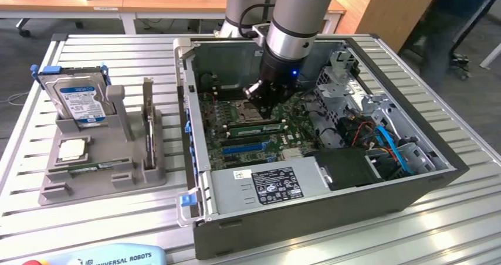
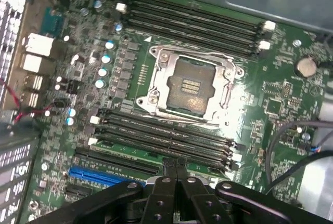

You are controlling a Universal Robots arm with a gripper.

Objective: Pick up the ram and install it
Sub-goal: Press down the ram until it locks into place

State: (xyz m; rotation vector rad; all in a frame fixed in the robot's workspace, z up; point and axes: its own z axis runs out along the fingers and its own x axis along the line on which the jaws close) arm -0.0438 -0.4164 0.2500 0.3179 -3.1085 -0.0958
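In the exterior view, the gripper [image 1: 260, 104] hung inside the open computer case [image 1: 313, 218] above the motherboard [image 1: 259, 137]; in the wrist view, its fingers [image 2: 176, 174] were closed together over the memory slots [image 2: 166, 135], beside a seated ram [image 2: 164, 142].

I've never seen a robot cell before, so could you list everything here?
table: one, silver slats, beneath everything
computer case: one, dark grey, open, centre
motherboard: one, green, inside case
processor socket: one, silver, empty, mid-board
memory slots: two banks, black, flanking socket
holder: one, grey, exterior view's left
hard drive: one, blue label, upright in holder
processor chip: one, silver, flat in holder
ram: two, green, one flat at holder's front, one seated in a memory slot
arm: one, grey, reaching into case
gripper: one, black, over motherboard by socket
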